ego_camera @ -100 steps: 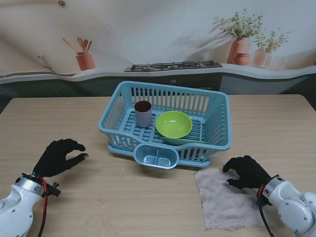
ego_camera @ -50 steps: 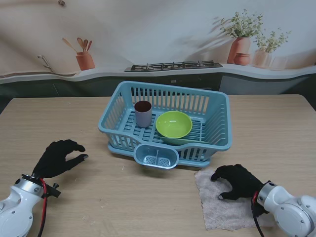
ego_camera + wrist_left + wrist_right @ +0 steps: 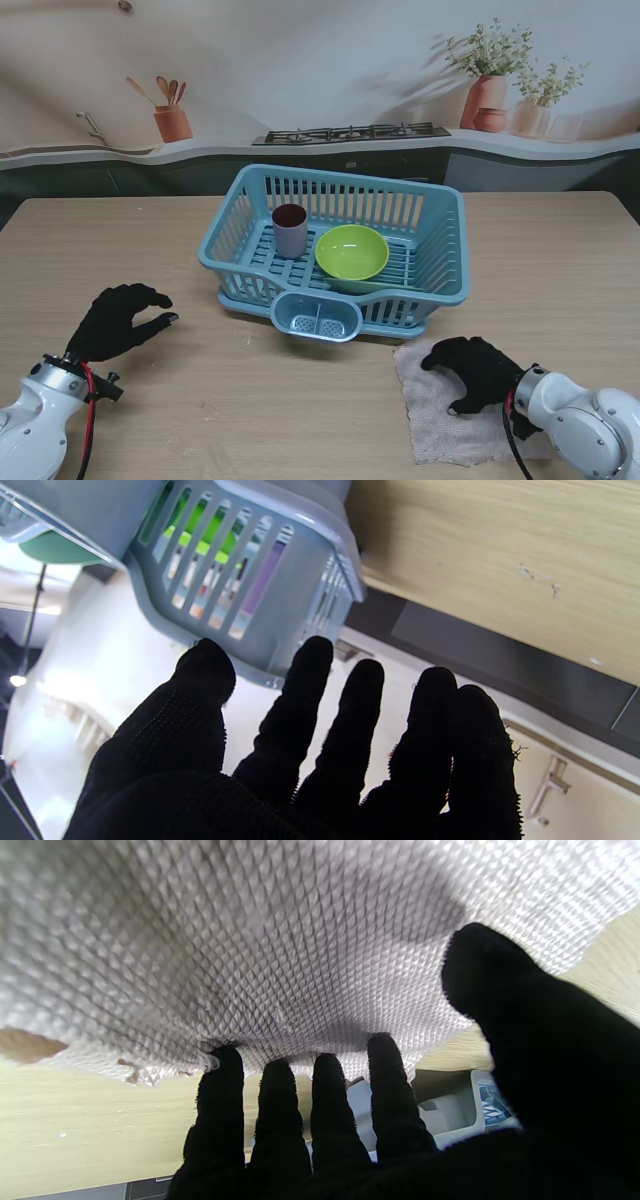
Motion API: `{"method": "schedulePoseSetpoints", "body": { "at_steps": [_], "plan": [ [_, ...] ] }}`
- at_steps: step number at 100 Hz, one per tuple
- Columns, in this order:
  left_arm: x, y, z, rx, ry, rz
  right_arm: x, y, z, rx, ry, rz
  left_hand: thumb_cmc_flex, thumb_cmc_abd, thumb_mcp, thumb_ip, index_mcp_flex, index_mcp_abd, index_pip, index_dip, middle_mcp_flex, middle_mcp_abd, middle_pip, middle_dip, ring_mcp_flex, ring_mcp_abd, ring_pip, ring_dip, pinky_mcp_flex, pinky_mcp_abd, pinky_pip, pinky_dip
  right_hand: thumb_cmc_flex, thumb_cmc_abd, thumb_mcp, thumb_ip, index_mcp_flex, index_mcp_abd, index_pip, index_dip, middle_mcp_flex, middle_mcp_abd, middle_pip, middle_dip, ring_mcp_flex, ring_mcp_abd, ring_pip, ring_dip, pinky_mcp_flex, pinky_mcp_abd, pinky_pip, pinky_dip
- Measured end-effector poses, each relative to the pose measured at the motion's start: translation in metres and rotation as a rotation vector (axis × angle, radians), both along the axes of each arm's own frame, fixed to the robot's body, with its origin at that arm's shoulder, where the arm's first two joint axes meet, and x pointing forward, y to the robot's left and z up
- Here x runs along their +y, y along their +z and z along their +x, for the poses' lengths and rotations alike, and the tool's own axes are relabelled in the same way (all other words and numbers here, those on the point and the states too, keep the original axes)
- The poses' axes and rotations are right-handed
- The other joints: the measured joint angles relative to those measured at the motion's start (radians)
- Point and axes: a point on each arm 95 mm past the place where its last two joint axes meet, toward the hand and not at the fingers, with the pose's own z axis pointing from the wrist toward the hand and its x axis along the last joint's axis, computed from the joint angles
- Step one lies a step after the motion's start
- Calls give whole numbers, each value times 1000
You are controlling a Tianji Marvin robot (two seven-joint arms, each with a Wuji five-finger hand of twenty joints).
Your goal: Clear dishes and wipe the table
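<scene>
The right hand (image 3: 477,372) lies palm down on the cloth (image 3: 437,430) near the desk's (image 3: 250,400) front right corner, fingertips (image 3: 225,1060) pressing it, nothing gripped. The left hand (image 3: 118,318) hovers spread near the front left edge, empty. The cup (image 3: 290,229) and bowl (image 3: 352,252) sit in the rack (image 3: 440,270) at the middle.

We have two black knit-gloved five-finger hands (image 3: 118,318) (image 3: 476,371) on rounded white glossy forearms (image 3: 35,425) with red and black cables (image 3: 88,410).
</scene>
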Motion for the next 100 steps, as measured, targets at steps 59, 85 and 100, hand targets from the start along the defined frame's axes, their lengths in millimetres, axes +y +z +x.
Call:
{"method": "schedulePoseSetpoints", "body": {
  "at_steps": [59,85,100],
  "plan": [
    [1,1,-2,-9,7,-9,19,-12,12,-155,12,-23,0,23,-10,0,0,0,-1,0,0,0,0,0,0,0,0,0,-2,0,0,0,253,-130,262,-86,12,-11,460,92,221,89,541,231,486,-58,772,202,556,-169,743,87],
    [2,1,-2,-10,7,-10,17,-16,16,-189,4,-24,0,24,-10,0,0,0,-1,0,0,0,0,0,0,0,0,0,-2,0,0,0,278,-142,329,-85,27,-144,640,-96,557,-16,592,204,686,-73,892,114,742,-162,793,87],
    [2,1,-3,-8,4,-15,11,-16,20,-233,-1,-50,0,25,-19,0,0,0,-2,0,0,0,0,0,0,0,0,0,-2,0,0,0,289,-140,307,-85,83,-196,715,-221,738,-50,479,183,745,-49,881,106,786,-117,795,87]
  ]
}}
